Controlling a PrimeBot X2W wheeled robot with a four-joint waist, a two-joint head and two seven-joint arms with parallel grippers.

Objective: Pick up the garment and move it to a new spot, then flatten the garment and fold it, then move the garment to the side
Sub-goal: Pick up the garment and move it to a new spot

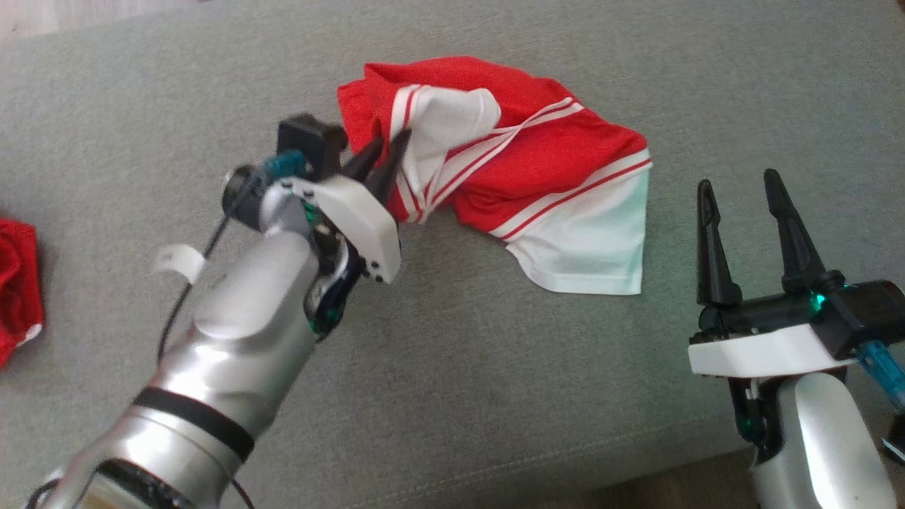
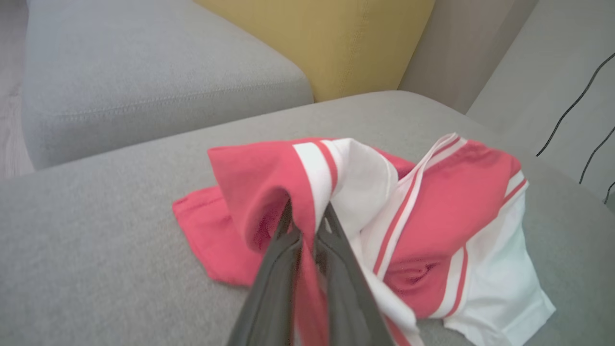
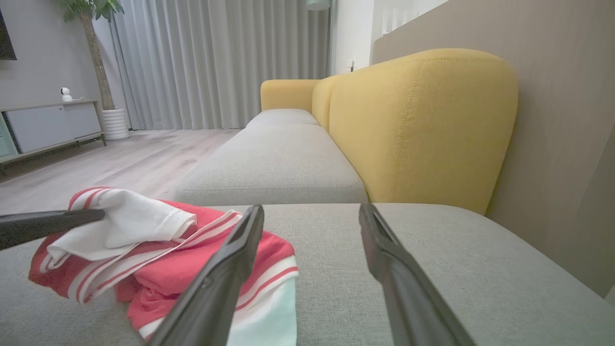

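The garment [image 1: 537,162] is a red piece with white stripes and white panels, crumpled on the grey cushion [image 1: 452,367]. My left gripper [image 1: 387,145] is shut on a striped fold at the garment's left edge and holds that fold raised. In the left wrist view the garment [image 2: 442,202] bunches around the shut left gripper [image 2: 307,211]. My right gripper [image 1: 739,187] stands open, right of the garment and apart from it. The right wrist view has the garment [image 3: 163,259] low at left, beyond my open right gripper [image 3: 312,214], and a dark finger of the left gripper [image 3: 43,223].
Another red cloth [image 1: 18,283] lies at the cushion's left edge. A yellow backrest [image 3: 423,125] runs behind the grey seats. The cushion's front edge [image 1: 495,474] is near, with wooden floor [image 3: 110,158] beyond the sofa.
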